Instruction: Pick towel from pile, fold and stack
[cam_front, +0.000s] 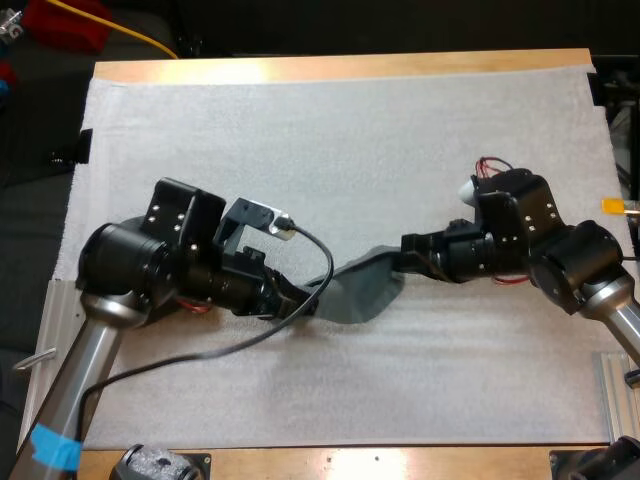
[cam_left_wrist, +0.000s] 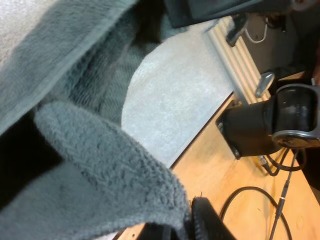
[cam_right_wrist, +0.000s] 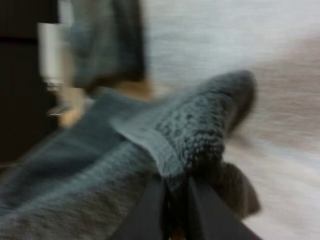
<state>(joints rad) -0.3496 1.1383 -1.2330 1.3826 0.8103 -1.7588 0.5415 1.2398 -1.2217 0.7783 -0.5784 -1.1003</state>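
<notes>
A dark grey-green towel (cam_front: 362, 286) hangs bunched between my two grippers over the middle of the white mat (cam_front: 330, 130). My left gripper (cam_front: 298, 299) is at the towel's left end, shut on it. In the left wrist view the towel (cam_left_wrist: 95, 150) drapes thickly over one black finger (cam_left_wrist: 204, 223). From the right, my right gripper (cam_front: 397, 257) reaches in to the towel's upper right end. Its two fingers (cam_right_wrist: 150, 212) pinch a rolled edge of the towel (cam_right_wrist: 200, 130) from both sides.
The wooden table edge (cam_left_wrist: 240, 185) runs along the mat's near side. My right arm's black base (cam_left_wrist: 270, 125) stands there beside a ribbed metal rail (cam_left_wrist: 240, 60). Bare mat lies all around the towel.
</notes>
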